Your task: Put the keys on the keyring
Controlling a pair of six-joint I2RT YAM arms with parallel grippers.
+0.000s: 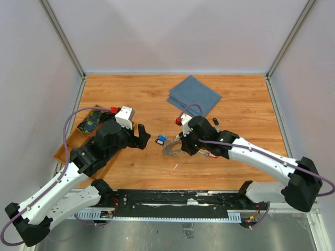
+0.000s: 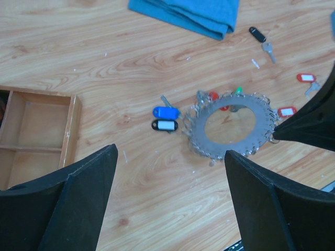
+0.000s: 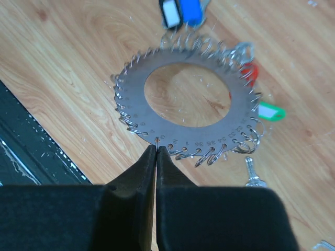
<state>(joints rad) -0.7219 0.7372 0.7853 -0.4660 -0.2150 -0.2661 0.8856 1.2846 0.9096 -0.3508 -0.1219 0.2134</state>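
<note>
On a wood-grain bench (image 1: 246,104), closed in by pale walls and aluminium posts, one keyring (image 3: 131,104) is held up above mid-bench by the right gripper, nearer the near edge than the far. It is a flat silvery disc with an open centre, fringed with small wire loops and printed with numbers.

The keys lie round it. One blue tag (image 2: 166,112) and one black tag with a white label (image 2: 164,125) sit side by side on its left-edge side. One green tag (image 3: 271,112) and one red tag (image 3: 250,73) lie on the bench below its far rim. A second red tag (image 2: 287,111) and a third red tag (image 2: 306,77) lie toward the right edge. One black-headed key (image 2: 257,34) lies near the single folded blue cloth (image 1: 193,94) by the far edge. One compartmented wooden tray (image 2: 36,130) sits at the left edge, partly under the left arm.

The left gripper (image 2: 171,151) hovers with jaws spread wide, holding nothing. The right gripper (image 3: 157,149) has its jaws pressed together, tips holding the keyring by its rim. From above, the right arm hides much of the ring.
</note>
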